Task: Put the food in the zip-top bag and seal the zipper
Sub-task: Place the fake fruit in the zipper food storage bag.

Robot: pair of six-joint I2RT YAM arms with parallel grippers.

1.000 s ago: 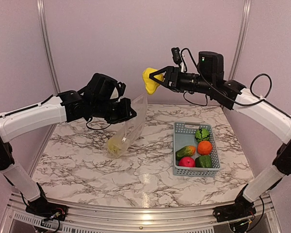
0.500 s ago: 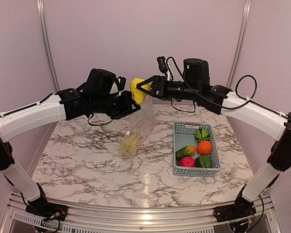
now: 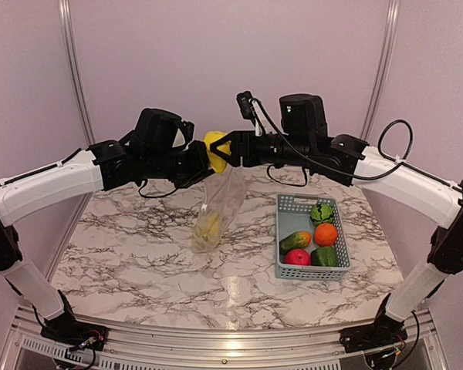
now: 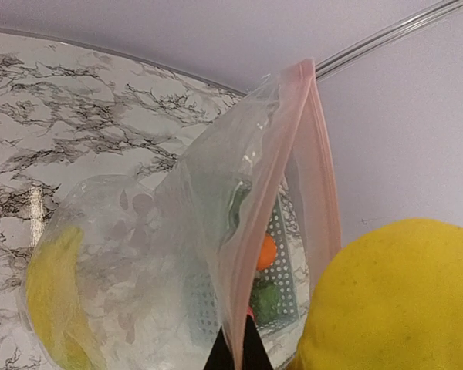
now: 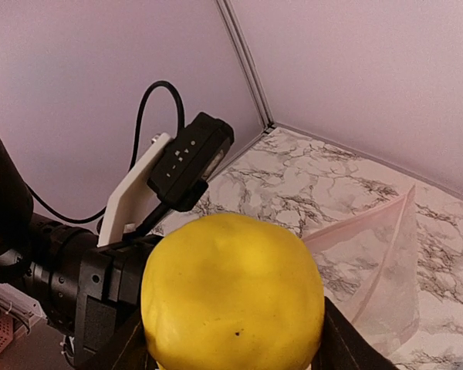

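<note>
Right gripper (image 3: 221, 151) has its two fingers set apart around a yellow pepper (image 3: 213, 146) and holds it by both sides; in the right wrist view the pepper (image 5: 231, 301) fills the space between the dark fingers. Its arm reaches across to the left with the forearm almost level, high over the back part of the marble table (image 3: 139, 262), and the fingers point left toward the other arm.

Left gripper (image 3: 201, 165) is fully closed and pinches the upper edge of the zip-top bag (image 3: 221, 202). That arm stretches to the right, also nearly level, so the two grippers almost meet, with the pepper just beside the mouth of the bag.

From this pinch the bag hangs with its long axis running down and a little to the left. Its mouth is up and its lower end seems to rest on the table. A banana (image 3: 207, 229) lies inside at the bottom. In the left wrist view the pink zipper (image 4: 272, 173) runs away from the fingertips in two strips that stand apart, so the mouth is open, and the pepper (image 4: 401, 301) is close at the right of it.

Well apart on the right stands the basket (image 3: 293, 203), holding an orange (image 3: 325, 233), a mango (image 3: 295, 240), an apple (image 3: 297, 257) and a green pepper (image 3: 324, 257)
</note>
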